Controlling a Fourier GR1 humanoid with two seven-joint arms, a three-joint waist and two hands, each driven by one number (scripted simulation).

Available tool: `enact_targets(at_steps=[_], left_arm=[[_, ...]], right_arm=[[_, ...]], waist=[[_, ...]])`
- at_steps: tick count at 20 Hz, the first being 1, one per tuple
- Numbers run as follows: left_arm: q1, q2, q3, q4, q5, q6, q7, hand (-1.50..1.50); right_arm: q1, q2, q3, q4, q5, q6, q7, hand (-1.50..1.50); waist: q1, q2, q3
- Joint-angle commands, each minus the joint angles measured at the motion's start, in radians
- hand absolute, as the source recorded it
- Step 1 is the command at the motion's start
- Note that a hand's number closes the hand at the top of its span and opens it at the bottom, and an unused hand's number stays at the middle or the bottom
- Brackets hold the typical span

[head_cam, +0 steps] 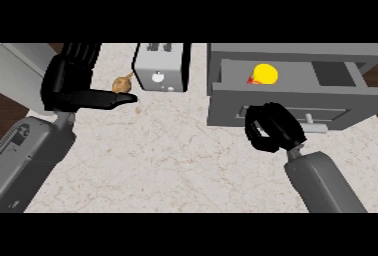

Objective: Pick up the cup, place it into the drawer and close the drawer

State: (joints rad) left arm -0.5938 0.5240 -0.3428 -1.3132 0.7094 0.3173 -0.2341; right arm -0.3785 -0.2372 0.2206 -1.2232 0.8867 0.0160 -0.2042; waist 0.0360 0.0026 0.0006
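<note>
Two black hands come in from the lower edge over a pale, veined stone counter (170,150). The right hand (269,131) is in front of the open grey box-shaped drawer (221,110), low against its front panel. Its fingers are curled in on themselves with nothing inside them. A pale bar handle (316,123) on that panel lies just to the right of the hand; whether the knuckles touch the panel is hard to tell from this steep angle.

Inside the drawer lies the round yellow cup (266,73), with a red patch at its lower left, toward the middle of the compartment. A dark rectangular patch (332,72) shows on the drawer's floor to the right of it, apart from the cup.

The left hand (70,87) rests at the upper left, fingers straight and pointing up, thumb stuck out to the right, holding nothing. Just past the thumb tip sits a small brown lumpy object (123,84), between the hand and a silver-and-black boxy toaster (159,67). The toaster stands left of the drawer, with a narrow strip of counter between them.
</note>
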Motion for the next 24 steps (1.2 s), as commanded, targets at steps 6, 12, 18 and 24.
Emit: enact_targets(at_steps=[6, 12, 18, 24], left_arm=[[0.128, 0.037, 0.065, -0.033, -0.012, -0.105, -0.063, -1.5], [0.168, 0.034, 0.085, -0.036, -0.023, -0.137, -0.081, -1.5], [0.174, 0.019, 0.08, -0.048, -0.007, -0.189, -0.068, -1.5], [0.167, 0.019, 0.087, -0.038, 0.011, -0.223, -0.057, -1.5]], right_arm=[[-0.311, 0.089, -0.109, 0.59, 0.033, -0.174, -0.138, 1.5], [-0.514, -0.023, -0.221, 0.812, -0.015, -0.099, -0.209, 1.5], [-0.585, -0.057, -0.269, 0.933, -0.041, -0.085, -0.251, 1.5], [-0.591, -0.091, -0.292, 0.958, -0.061, -0.07, -0.276, 1.5]], waist=[[0.017, 0.015, 0.001], [0.031, 0.021, 0.001], [0.045, 0.031, 0.002], [0.065, 0.045, 0.003]])
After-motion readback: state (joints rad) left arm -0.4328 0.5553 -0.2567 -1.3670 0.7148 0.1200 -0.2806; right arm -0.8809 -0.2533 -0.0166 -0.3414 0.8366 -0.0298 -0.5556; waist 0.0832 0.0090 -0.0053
